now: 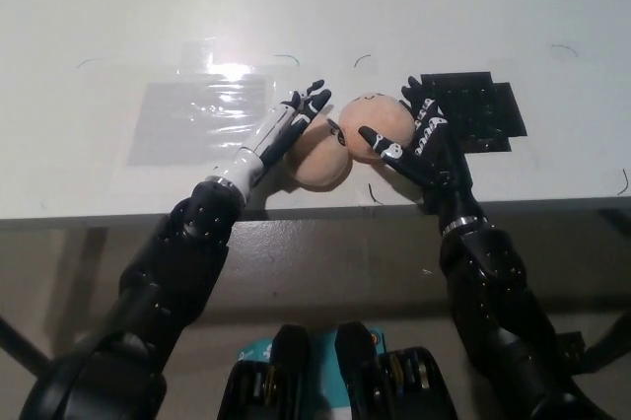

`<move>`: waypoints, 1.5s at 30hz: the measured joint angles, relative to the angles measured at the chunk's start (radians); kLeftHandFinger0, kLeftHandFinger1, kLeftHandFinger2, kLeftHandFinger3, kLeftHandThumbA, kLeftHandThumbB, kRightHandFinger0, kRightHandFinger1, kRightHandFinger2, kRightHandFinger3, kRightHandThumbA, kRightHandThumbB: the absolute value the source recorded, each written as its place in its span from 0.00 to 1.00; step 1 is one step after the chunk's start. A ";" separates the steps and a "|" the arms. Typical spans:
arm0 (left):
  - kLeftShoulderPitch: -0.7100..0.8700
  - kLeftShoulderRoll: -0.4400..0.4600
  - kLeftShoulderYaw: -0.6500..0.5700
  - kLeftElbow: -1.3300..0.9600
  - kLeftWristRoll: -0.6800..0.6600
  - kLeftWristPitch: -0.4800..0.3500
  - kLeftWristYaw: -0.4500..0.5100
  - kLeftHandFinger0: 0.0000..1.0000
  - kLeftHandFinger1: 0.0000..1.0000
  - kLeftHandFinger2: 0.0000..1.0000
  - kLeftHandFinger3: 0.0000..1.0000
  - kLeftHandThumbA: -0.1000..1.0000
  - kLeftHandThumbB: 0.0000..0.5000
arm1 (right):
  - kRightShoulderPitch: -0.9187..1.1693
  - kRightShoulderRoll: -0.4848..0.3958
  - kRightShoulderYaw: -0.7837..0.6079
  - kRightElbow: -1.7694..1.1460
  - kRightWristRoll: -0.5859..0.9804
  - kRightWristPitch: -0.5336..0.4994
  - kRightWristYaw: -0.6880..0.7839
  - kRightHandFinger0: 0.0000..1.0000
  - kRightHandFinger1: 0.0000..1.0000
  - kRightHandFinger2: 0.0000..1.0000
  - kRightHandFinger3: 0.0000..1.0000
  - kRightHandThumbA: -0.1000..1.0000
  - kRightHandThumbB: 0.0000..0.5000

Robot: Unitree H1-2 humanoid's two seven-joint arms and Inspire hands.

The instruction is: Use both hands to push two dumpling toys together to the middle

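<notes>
On the white tabletop (118, 26), near its front edge, two peach-coloured, rounded soft dumpling toys sit touching each other. The lower left dumpling toy (320, 159) has the white left hand (286, 129) laid flat against its left side, fingers straight and apart. The upper right dumpling toy (380, 122) is cupped from the right by the black right hand (419, 139), fingers spread around it. A black square patch (483, 105) lies just beside that hand; a shiny clear tape rectangle (197, 114) lies left of the white hand

A lab-like test bench: bare white table (99, 6) with taped patches (197, 119).
</notes>
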 measured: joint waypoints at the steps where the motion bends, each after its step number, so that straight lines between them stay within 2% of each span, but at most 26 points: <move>1: 0.000 0.003 0.001 -0.002 0.000 0.000 -0.005 1.00 1.00 1.00 1.00 1.00 0.69 | 0.002 0.000 0.000 -0.005 0.000 0.000 0.001 1.00 1.00 1.00 1.00 1.00 0.39; 11: 0.034 0.059 0.021 -0.085 -0.001 0.021 -0.042 1.00 1.00 1.00 1.00 1.00 0.69 | 0.042 -0.001 0.004 -0.086 0.000 0.001 0.004 1.00 1.00 1.00 1.00 1.00 0.48; 12: 0.040 0.067 0.030 -0.104 -0.002 0.026 -0.047 1.00 1.00 1.00 1.00 1.00 0.67 | 0.049 -0.001 0.005 -0.108 0.000 0.004 0.006 1.00 1.00 1.00 1.00 1.00 0.52; 13: 0.045 0.071 0.036 -0.120 -0.003 0.030 -0.050 1.00 1.00 1.00 1.00 1.00 0.66 | 0.057 -0.001 0.007 -0.127 0.001 0.008 0.008 1.00 1.00 1.00 1.00 1.00 0.51; 14: 0.054 0.076 0.046 -0.148 -0.005 0.037 -0.053 1.00 1.00 1.00 1.00 1.00 0.65 | 0.069 -0.001 0.010 -0.159 0.001 0.013 0.009 1.00 1.00 1.00 1.00 1.00 0.57; 15: 0.060 0.079 0.051 -0.170 -0.006 0.041 -0.054 1.00 1.00 1.00 1.00 1.00 0.68 | 0.080 -0.001 0.012 -0.185 0.001 0.018 0.010 1.00 1.00 1.00 1.00 1.00 0.50; 19: 0.103 0.102 0.064 -0.287 -0.010 0.066 -0.066 1.00 1.00 1.00 1.00 1.00 0.75 | 0.140 -0.001 0.025 -0.331 0.002 0.056 0.015 1.00 1.00 1.00 1.00 1.00 0.57; 21: 0.130 0.112 0.069 -0.361 -0.012 0.085 -0.073 1.00 1.00 1.00 1.00 1.00 0.76 | 0.167 -0.001 0.032 -0.402 0.001 0.072 0.016 1.00 1.00 1.00 1.00 1.00 0.55; 22: 0.150 0.117 0.072 -0.409 -0.013 0.095 -0.076 1.00 1.00 1.00 1.00 1.00 0.74 | 0.184 -0.002 0.035 -0.448 0.000 0.082 0.016 1.00 1.00 1.00 1.00 1.00 0.51; 24: 0.180 0.126 0.078 -0.482 -0.015 0.107 -0.083 1.00 1.00 1.00 1.00 1.00 0.70 | 0.210 -0.003 0.039 -0.506 -0.001 0.094 0.016 1.00 1.00 1.00 1.00 1.00 0.53; 27: 0.241 0.133 0.092 -0.604 -0.028 0.122 -0.095 1.00 1.00 1.00 1.00 1.00 0.71 | 0.259 -0.007 0.046 -0.616 -0.003 0.119 0.016 1.00 1.00 1.00 1.00 1.00 0.52; 31: 0.340 0.141 0.102 -0.781 -0.049 0.152 -0.121 1.00 1.00 1.00 1.00 1.00 0.64 | 0.334 -0.023 0.056 -0.784 -0.006 0.162 0.016 1.00 1.00 1.00 1.00 1.00 0.53; 35: 0.437 0.147 0.105 -0.931 -0.064 0.175 -0.139 1.00 1.00 1.00 1.00 1.00 0.54 | 0.418 -0.038 0.066 -0.914 -0.004 0.184 0.019 1.00 1.00 1.00 1.00 1.00 0.60; 37: 0.492 0.147 0.107 -1.024 -0.074 0.190 -0.146 1.00 1.00 1.00 1.00 1.00 0.48 | 0.466 -0.043 0.073 -0.964 -0.004 0.194 0.021 1.00 1.00 1.00 1.00 1.00 0.59; 40: 0.552 0.146 0.109 -1.115 -0.085 0.205 -0.150 1.00 1.00 1.00 1.00 1.00 0.54 | 0.521 -0.051 0.085 -1.005 -0.004 0.197 0.024 1.00 1.00 1.00 1.00 1.00 0.63; 43: 0.639 0.147 0.113 -1.258 -0.120 0.240 -0.159 1.00 1.00 1.00 1.00 1.00 0.57 | 0.604 -0.065 0.098 -1.055 -0.004 0.199 0.029 1.00 1.00 1.00 1.00 1.00 0.60; 45: 0.688 0.148 0.119 -1.337 -0.146 0.262 -0.167 1.00 1.00 1.00 1.00 1.00 0.59 | 0.647 -0.071 0.105 -1.079 -0.003 0.199 0.032 1.00 1.00 1.00 1.00 1.00 0.66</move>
